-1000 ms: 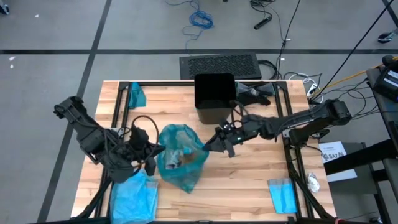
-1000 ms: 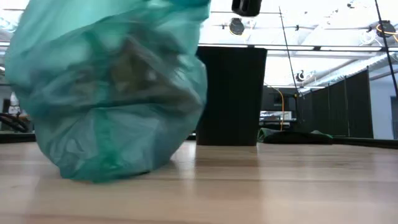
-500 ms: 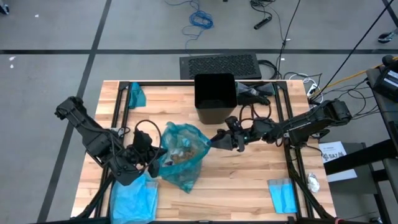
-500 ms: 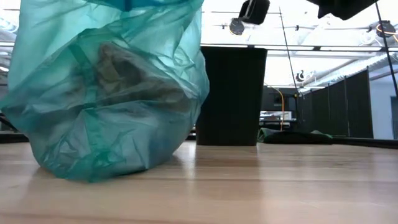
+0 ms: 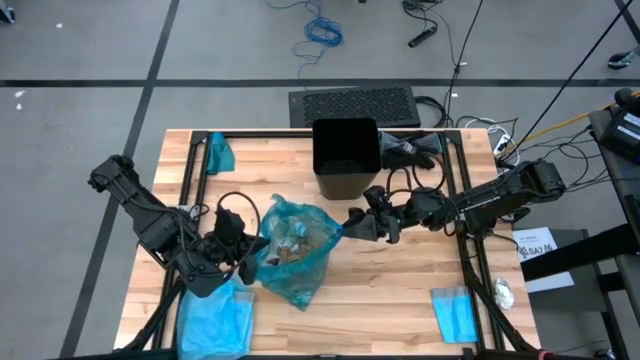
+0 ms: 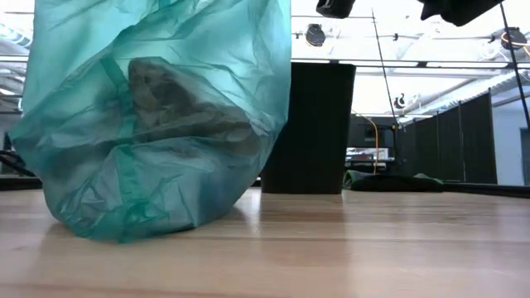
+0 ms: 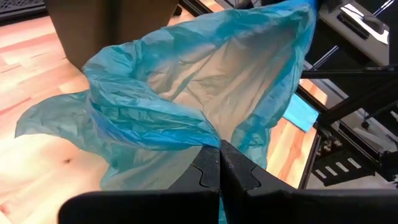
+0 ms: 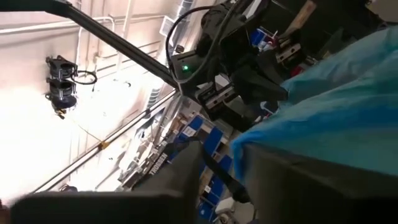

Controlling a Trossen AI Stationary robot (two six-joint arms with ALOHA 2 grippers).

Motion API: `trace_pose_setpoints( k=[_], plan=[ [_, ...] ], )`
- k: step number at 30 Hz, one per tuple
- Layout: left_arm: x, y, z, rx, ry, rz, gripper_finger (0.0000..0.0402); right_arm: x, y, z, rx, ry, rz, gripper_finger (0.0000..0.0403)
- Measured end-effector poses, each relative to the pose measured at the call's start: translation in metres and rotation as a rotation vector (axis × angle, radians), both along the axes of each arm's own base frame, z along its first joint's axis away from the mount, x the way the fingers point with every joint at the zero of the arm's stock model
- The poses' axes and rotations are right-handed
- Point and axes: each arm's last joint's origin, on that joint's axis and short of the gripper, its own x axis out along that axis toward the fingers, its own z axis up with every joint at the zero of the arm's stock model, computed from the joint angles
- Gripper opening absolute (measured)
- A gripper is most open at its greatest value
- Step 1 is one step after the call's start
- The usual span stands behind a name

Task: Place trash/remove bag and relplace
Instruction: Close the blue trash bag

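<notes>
Your bag sits on the worktop just in front of the black bin, a little toward the left arm's side, mouth open upward. Look down into it from above and you see the trash, a brownish jumble with pale bits, lying at the bottom; from table height it shows only as a dark lump through the teal film.

Your left end effector is at the bag's rim on the side away from the bin, fingers pressed together and pinching a fold of the plastic; from above it sits right against the bag's edge.

Your right end effector comes in from the opposite side, between the bag and the bin's front corner, its tip at the bag's upper rim. Its own camera shows blue-green plastic right before the fingers, but you cannot tell whether they are gripping it or standing slightly apart.

The bag fills much of the table-height view and runs off the top, so its mouth and both end effectors are cut off there. A paler blue bag lies on the worktop beside the left arm, partly hidden under it.
</notes>
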Motion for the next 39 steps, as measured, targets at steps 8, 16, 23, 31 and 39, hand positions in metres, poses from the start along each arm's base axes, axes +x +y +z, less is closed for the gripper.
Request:
trace_pose_setpoints(
  k=[8,16,23,31,39],
  plan=[
    [-0.001,0.001,0.003,0.002,-0.016,-0.005,0.0,0.0,0.0,0.0,0.0,0.003,-0.005,0.0002],
    [-0.023,0.017,0.029,-0.034,-0.114,-0.059,0.0,0.001,-0.001,-0.001,-0.004,0.013,-0.009,0.0],
    [-0.034,0.024,0.028,-0.067,-0.035,-0.126,0.001,0.001,-0.001,-0.004,-0.015,0.04,-0.008,0.0],
    [-0.034,0.024,0.026,-0.113,-0.01,-0.123,0.0107,0.002,-0.001,-0.005,-0.021,0.048,-0.007,0.0],
    [-0.038,0.027,0.026,-0.128,-0.003,-0.108,0.016,0.002,0.0,-0.005,-0.022,0.047,-0.005,0.0]
  ],
)
